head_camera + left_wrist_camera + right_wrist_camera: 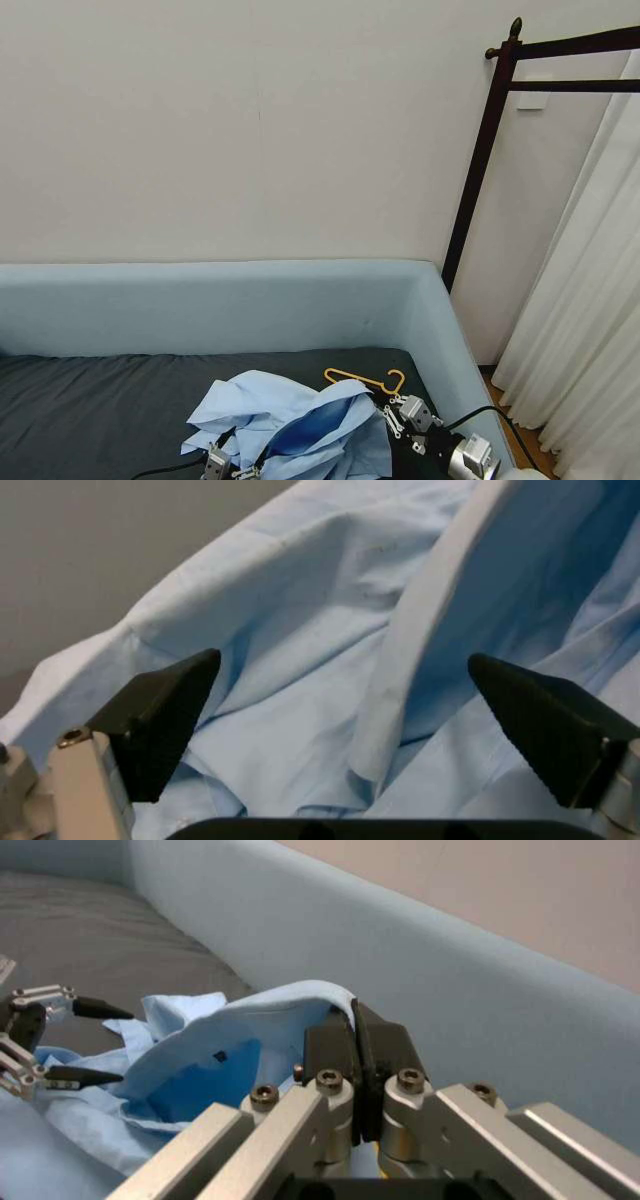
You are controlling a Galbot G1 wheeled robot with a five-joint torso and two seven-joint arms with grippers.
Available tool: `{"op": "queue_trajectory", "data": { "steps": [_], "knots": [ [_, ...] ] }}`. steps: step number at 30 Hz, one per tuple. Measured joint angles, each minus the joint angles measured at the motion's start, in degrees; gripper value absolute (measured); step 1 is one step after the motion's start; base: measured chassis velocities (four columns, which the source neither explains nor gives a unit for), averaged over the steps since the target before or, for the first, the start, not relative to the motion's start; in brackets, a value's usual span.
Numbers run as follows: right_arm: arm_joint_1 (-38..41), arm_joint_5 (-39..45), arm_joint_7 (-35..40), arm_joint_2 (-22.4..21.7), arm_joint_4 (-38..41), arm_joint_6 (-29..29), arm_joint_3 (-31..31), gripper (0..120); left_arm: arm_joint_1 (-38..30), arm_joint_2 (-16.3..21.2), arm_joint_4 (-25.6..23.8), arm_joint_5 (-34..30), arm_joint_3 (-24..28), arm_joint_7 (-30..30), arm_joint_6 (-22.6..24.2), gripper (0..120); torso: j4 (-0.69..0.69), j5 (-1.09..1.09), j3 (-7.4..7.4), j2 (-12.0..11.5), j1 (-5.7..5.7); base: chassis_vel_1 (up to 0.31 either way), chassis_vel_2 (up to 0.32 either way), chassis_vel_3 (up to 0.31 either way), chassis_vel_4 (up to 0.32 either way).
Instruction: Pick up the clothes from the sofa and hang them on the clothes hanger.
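My right gripper (pixel 352 1036) is pinched shut on a raised fold of the thin blue shirt (pixel 230 1035), which lies crumpled on the dark seat of the sofa (pixel 90 410), to pull the soft cloth free. My left gripper (pixel 342 671) hangs wide open just above the creased fabric, holding nothing; a curved orange hanger (pixel 365 380) seems to lie beside the shirt.

One blue shirt (pixel 290 425), one orange hanger (pixel 356 377), one sofa (pixel 200 300), one rack (pixel 480 160).

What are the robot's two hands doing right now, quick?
Left gripper: fingers open, over the blue shirt.
Right gripper: fingers shut on the blue shirt's edge.
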Motion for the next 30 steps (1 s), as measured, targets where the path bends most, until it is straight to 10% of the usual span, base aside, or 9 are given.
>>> {"op": "queue_trajectory", "data": {
  "steps": [10, 30],
  "knots": [
    [-0.9, 0.8, 0.3, -0.4, 0.8, -0.7, 0.9, 0, 0.2, -1.5, 2.8, 2.7, 0.5, -1.7, -0.4, 86, 0.0, 0.0, 0.0, 0.0, 0.0, 0.0, 0.0, 0.0, 0.0],
    [-3.3, 2.9, 0.2, -1.4, 3.0, -1.1, 3.3, 0, -1.1, -5.8, 6.9, 5.8, 1.2, -2.8, -1.1, 13, -0.01, -0.01, 0.0, 0.0, 0.0, 0.0, 0.0, 0.0, 0.0]
  ]
}}
